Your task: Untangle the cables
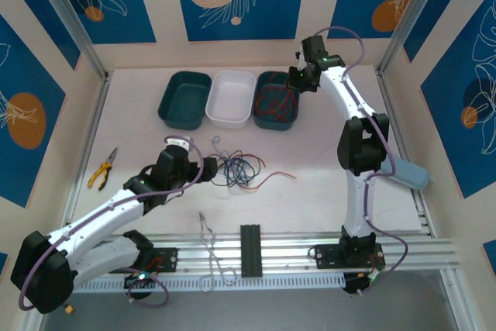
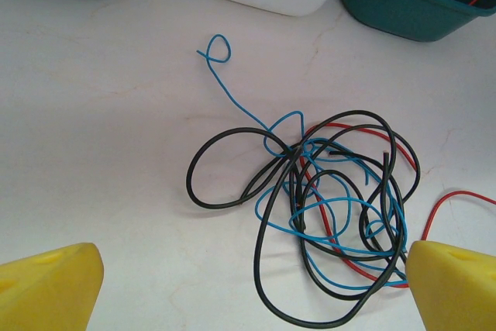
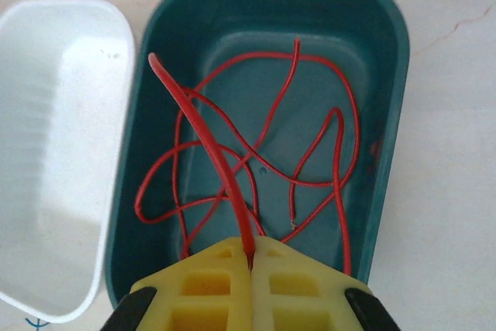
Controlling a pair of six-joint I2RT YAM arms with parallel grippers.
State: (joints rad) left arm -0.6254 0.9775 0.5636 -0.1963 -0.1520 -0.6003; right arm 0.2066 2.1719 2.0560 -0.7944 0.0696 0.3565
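While left claw [image 2: 248, 288] gapes wide over tangled cables [image 2: 294, 153], right claw [image 3: 250, 257] pinches red cable [image 3: 208, 145] above teal tray [image 3: 385, 153].

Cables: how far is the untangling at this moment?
Done: one red cable lies mostly in the right teal tray. In hand: the right gripper is shut on that cable above the tray. Remaining: black, blue and red cables lie tangled on the table, under the open left gripper.
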